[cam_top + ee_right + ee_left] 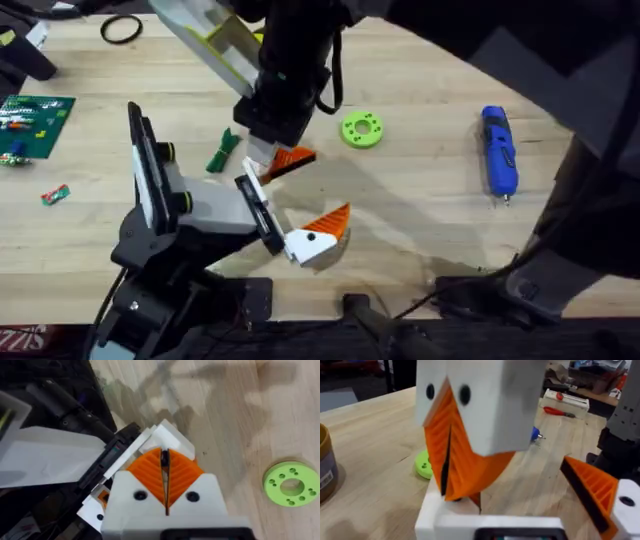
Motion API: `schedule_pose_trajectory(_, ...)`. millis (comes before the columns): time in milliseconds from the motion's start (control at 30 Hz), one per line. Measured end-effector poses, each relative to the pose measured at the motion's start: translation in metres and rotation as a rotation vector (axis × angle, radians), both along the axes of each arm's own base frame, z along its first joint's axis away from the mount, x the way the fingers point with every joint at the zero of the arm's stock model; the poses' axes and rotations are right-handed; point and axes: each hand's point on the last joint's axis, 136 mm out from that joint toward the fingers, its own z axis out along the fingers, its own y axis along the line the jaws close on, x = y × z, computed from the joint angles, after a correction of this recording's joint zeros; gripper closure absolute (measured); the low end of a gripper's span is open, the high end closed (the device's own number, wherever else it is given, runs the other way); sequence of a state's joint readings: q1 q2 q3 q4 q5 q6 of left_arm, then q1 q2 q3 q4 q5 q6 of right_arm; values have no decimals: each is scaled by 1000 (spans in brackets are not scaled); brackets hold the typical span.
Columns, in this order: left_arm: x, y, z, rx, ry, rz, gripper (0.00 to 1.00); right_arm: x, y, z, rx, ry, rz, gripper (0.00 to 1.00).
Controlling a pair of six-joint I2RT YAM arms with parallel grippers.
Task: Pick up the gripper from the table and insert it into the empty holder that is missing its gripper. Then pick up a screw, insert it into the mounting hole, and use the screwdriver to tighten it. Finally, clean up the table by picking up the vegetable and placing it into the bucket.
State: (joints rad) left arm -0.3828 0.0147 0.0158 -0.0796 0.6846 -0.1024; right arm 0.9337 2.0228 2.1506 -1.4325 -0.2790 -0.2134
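So, the wood table [430, 220] first, then the holder [205, 205]: it's at the left-centre on my left arm, lying over with the black plates and green-ringed knobs toward the left edge. My right arm is next biggest. It comes in from the far side and drops steeply, so my right gripper [272, 150] hangs just past the holder's open end, fingertips pointing down at the table.

The screwdriver [499, 150] lies well off to the right, tip toward the near edge. The holder's own orange wedge [325, 232], with the bigger white block, sits at its near end. The green disc [362, 129] is just right of me and the vegetable [222, 152] just left of me, both flat on the wood.

Smallest bit: the gripper [293, 158]. My orange pads are squeezed together on it. From overhead, its orange tip pokes out to the right, right under my fingertips.

My right wrist camera shows the pads meeting in a thin dark line, with white holder parts just beyond them. The left wrist view catches me head-on: orange reaching down to a white block at the holder's front, wedge off to one side. I can't tell from any of them if it's seated.
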Motion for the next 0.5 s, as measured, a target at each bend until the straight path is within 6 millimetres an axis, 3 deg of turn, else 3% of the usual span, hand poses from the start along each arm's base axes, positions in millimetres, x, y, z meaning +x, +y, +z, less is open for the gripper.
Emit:
schedule_pose_trajectory(267, 0, 0, 0, 0, 0, 0, 13, 0, 0, 0, 0, 0, 0, 999)
schedule_pose_trajectory(300, 0, 0, 0, 0, 0, 0, 13, 0, 0, 0, -1, 1, -3, 963)
schedule_pose_trajectory(333, 0, 0, 0, 0, -1, 1, 13, -1, -1, 0, -3, 4, -5, 884)
schedule_pose_trajectory(500, 2, 1, 0, -3, 7, 11, 14, 0, -3, -1, -14, 1, -4, 136)
